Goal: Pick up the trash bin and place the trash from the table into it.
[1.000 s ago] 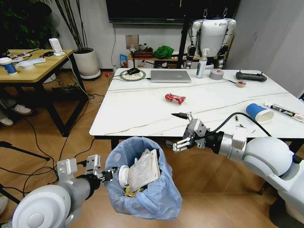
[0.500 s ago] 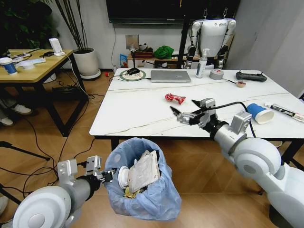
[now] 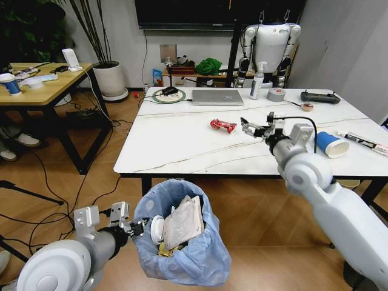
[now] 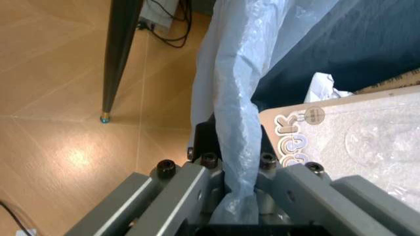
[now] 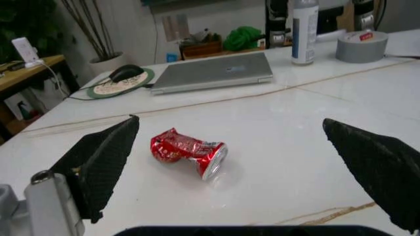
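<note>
Red crushed can lies mid-tabletop; our right pincer, fingers apart, hovers just right of it. Left pincer, lower left, clamps the blue-lined trash bin rim.

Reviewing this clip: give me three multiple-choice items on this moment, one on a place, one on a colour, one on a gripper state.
1. Where does the crushed red can lie?
A. in the bin
B. on the table
C. on the floor

2. What colour is the trash bin liner?
A. black
B. light blue
C. green

3. How is the right gripper?
A. open
B. shut on the can
C. shut on the cup

Key: 1 B, it rests on the marble top. 2 B, crinkled blue plastic. 3 A, its jaws stand spread just right of the can, while the left gripper clamps the liner.
</note>
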